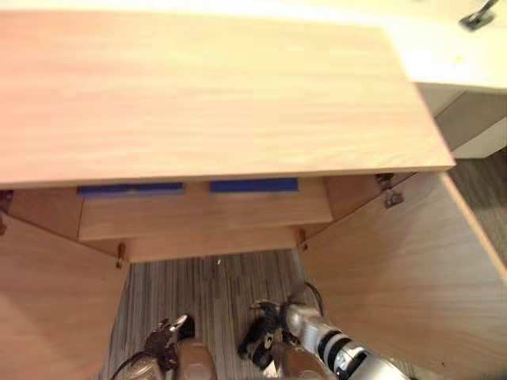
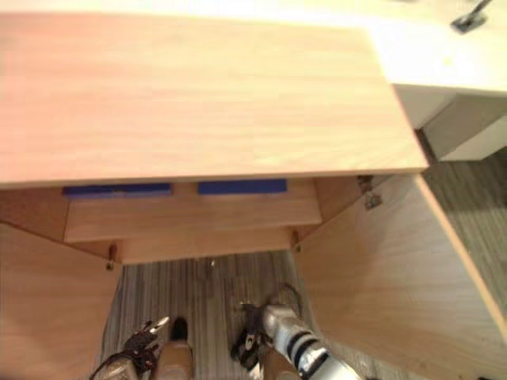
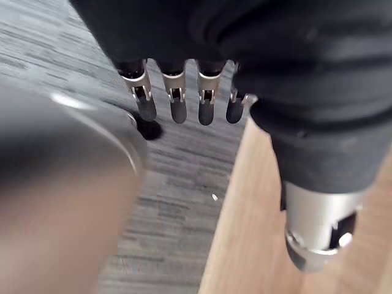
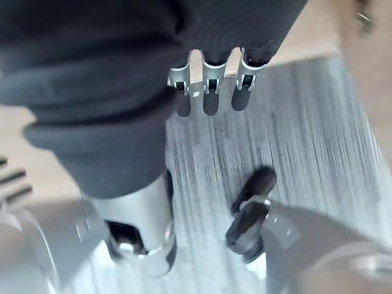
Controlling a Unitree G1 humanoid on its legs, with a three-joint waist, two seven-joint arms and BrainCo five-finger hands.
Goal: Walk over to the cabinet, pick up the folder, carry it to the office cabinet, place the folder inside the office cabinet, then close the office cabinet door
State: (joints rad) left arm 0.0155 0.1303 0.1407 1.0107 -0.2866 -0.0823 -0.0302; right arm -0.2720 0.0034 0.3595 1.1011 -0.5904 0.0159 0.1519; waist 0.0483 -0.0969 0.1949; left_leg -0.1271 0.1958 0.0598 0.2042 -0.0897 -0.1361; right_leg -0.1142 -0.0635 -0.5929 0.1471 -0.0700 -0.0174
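I look down on a light wooden office cabinet (image 1: pixel 198 95) with both of its doors swung open. Under its top, on the upper shelf (image 1: pixel 206 214), lie two flat blue folder edges, one on the left (image 1: pixel 129 189) and one on the right (image 1: pixel 253 185). My left hand (image 3: pixel 177 98) hangs low over the carpet beside the left door, fingers straight, nothing in it. My right hand (image 4: pixel 211 92) also hangs over the carpet, fingers straight and empty. Both hands show low in the left eye view, the left hand (image 1: pixel 165 339) and the right hand (image 1: pixel 265 336), well below the shelves.
The right door (image 1: pixel 412 277) stands out towards me at the right, the left door (image 1: pixel 47 301) at the left. Striped grey carpet (image 1: pixel 214 289) lies between them. A white desk (image 1: pixel 451 55) with a dark object (image 1: pixel 478 17) adjoins the cabinet at the far right.
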